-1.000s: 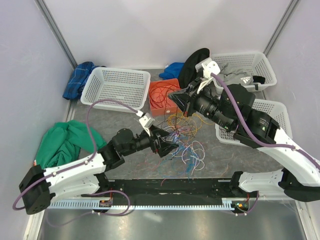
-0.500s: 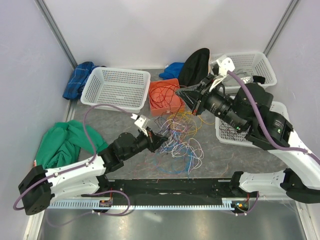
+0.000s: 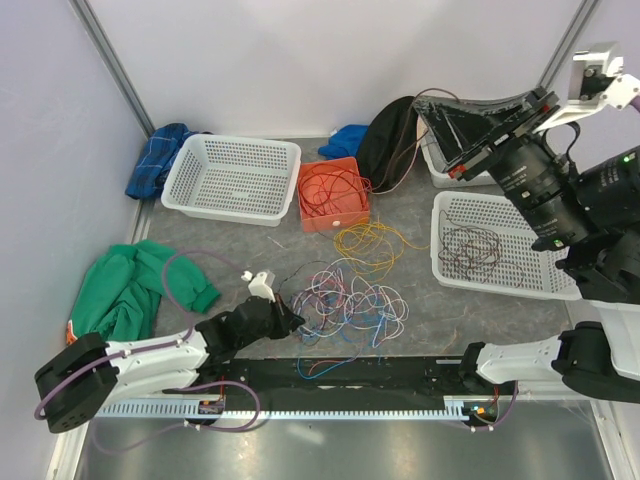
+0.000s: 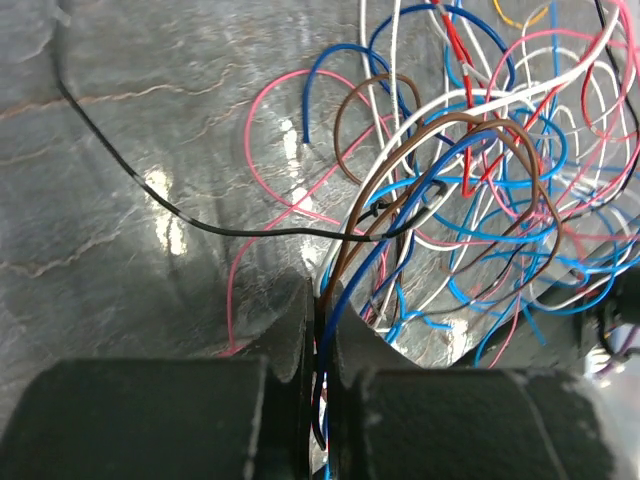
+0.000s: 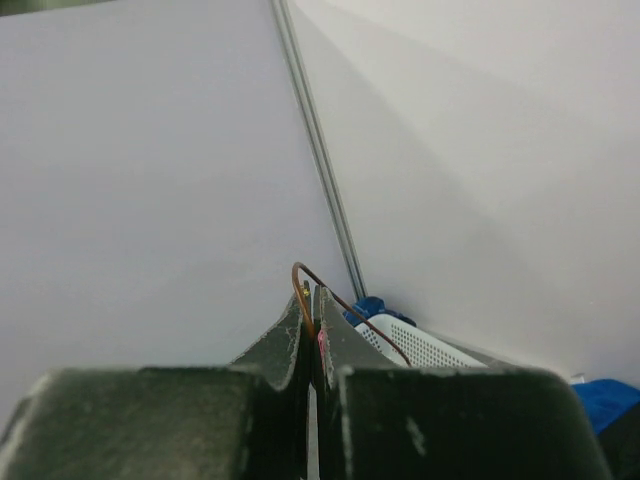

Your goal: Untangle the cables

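Fingers of the left end effector (image 4: 318, 312) are pressed together on a brown cable (image 4: 480, 120) and a blue cable (image 4: 360, 275) at the near-left edge of the tangle (image 3: 350, 300), which lies on the table (image 3: 230, 250) just in front of it. We judge two strands in one pinch a poor start, since pulling both may drag the knot along. We would draw slowly, low and away from the pile, watch which loops tighten, and re-grip on one strand if the heap follows. The right end effector (image 5: 311, 318), raised high near the back wall, is likewise closed, pinching a thin brown strand (image 5: 340, 297) that hangs down toward the baskets. We would hold it taut without yanking and carry it over the white basket (image 3: 500, 284), where a brown bundle (image 3: 470, 245) lies. Further out, red cables (image 3: 335, 185) sit in the orange box (image 3: 335, 226) and yellow cables (image 3: 368, 240) lie loose on the table beside the main tangle
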`<state>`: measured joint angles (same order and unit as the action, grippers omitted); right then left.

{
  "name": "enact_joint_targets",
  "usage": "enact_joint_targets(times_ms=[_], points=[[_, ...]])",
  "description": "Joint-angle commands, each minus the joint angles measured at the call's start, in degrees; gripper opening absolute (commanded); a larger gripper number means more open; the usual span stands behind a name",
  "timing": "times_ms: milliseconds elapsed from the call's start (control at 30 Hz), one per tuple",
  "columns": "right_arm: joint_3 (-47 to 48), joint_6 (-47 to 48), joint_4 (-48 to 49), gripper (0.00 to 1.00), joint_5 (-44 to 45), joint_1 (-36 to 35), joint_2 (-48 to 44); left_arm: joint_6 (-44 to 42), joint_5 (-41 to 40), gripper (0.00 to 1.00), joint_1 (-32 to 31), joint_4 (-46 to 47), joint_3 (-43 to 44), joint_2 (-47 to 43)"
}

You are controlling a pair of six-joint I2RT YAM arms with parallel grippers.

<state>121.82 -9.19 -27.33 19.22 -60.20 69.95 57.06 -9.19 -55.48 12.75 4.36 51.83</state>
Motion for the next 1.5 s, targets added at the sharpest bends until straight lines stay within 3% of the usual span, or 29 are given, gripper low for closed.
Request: enact_joint_targets(times_ms=[0,233,367,467,600,867,1200,1467], points=[[1.0,1.5,4.0,0.00,3.4,0.0,0.0,6.8,-3.9,0.02,-0.1,-5.9,-3.3,-1.3],[-3.2,5.9,4.5,0.00,16.2,0.0,-1.5,5.1,-5.4,0.02,-0.2,-12.4,-2.5,-12.7],[-4.4,13.0,4.5,0.00,33.4,0.0,-0.3,3.3,-6.6,0.02,-0.1,-17.5,-1.6,-21.1],[-7.6,18.4,7.7,0.00,41.3,0.1,-0.2,2.9,-7.4,0.02,-0.1,-20.4,-1.4,-26.8],[-12.0,21.1,11.8,0.00,45.9,1.6,-1.4,2.7,-7.2,0.02,-0.2,-22.7,-1.9,-31.7],[-23.9,14.8,10.3,0.00,45.6,12.4,-5.1,1.9,-5.8,0.02,-0.2,-22.4,-2.6,-32.8],[-26.6,2.3,1.7,0.00,31.6,37.8,-4.4,0.2,-4.9,0.02,-0.2,-19.6,-2.7,-31.7],[-28.3,-4.3,2.5,0.00,31.0,46.9,-4.7,0.3,-4.0,0.02,-0.2,-19.6,-3.2,-32.9]])
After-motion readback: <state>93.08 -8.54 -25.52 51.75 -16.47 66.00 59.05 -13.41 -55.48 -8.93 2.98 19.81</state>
